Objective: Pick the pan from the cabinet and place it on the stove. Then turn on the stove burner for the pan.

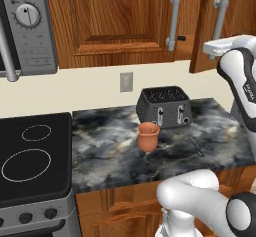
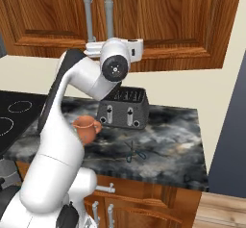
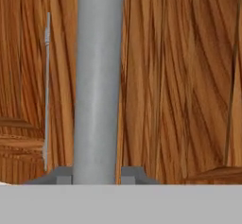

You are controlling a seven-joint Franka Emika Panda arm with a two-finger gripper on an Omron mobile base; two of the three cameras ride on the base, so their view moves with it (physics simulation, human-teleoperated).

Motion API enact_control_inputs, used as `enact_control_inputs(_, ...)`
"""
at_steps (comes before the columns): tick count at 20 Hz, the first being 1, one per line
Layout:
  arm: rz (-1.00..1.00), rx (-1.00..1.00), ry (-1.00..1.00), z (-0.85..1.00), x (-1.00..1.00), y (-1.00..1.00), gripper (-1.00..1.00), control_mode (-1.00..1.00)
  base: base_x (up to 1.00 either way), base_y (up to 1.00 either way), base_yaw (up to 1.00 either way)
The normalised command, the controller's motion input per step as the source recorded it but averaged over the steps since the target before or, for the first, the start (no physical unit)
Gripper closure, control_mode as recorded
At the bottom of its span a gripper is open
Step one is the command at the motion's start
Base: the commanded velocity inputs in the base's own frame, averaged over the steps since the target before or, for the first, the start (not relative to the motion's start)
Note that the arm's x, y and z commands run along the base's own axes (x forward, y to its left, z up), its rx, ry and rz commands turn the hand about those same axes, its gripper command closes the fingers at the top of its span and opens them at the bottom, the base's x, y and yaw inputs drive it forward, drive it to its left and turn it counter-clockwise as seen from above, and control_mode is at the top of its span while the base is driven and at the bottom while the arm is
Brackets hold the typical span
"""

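- I see the cabinet (image 1: 115, 21) above the counter: reddish-brown wood with a strong grain and raised-panel doors. The right door in the left base view stands a little open.
- The pan is not visible to me; I cannot tell where it is.
- In the hand view a smooth grey bar handle (image 3: 98, 81) runs straight up between the two finger tips, with the wood of the door close behind it.
- The gripper (image 3: 97, 175) is narrow and holds this handle, one tip on each side of the bar.
- In the left base view the white hand reaches toward the right cabinet handle (image 1: 220, 15); another long handle (image 1: 173, 20) is on the door to its left.
- The stove (image 1: 35, 156) is at the left: flat black glass with thin white rings, a grey steel front and dark round knobs.
- The burner (image 1: 26, 164), the largest ring, is bare; a smaller oval ring lies behind it.
- The counter (image 1: 110, 151) is dark marbled stone, glossy, with grey and tan veins.
- On it stand a dark grey toaster (image 1: 164, 106) with four slots and, just in front of it, a terracotta cup (image 1: 148, 136).
- Small scissors (image 2: 135, 152) lie flat to the right of the cup.
- A grey microwave (image 1: 25, 28) with a round dial hangs over the stove.
- The wall is cream, with a pale socket plate (image 1: 126, 82). Wooden drawers sit under the counter.
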Motion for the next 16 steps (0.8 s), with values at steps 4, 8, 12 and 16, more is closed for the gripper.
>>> enact_control_inputs(4,0.01,0.0,0.0,-0.11,-0.82,-0.63,1.0,-1.0,0.0,0.0,0.0)
enact_control_inputs(8,0.0,-0.01,0.04,-0.29,-0.53,-0.19,-1.0,-1.0,0.0,0.0,0.0)
enact_control_inputs(12,0.0,0.0,0.0,-0.13,-0.53,-0.14,-1.0,-1.0,0.0,0.0,0.0)
enact_control_inputs(16,0.0,0.0,-0.03,0.0,-0.55,-0.22,-1.0,-1.0,0.0,0.0,0.0)
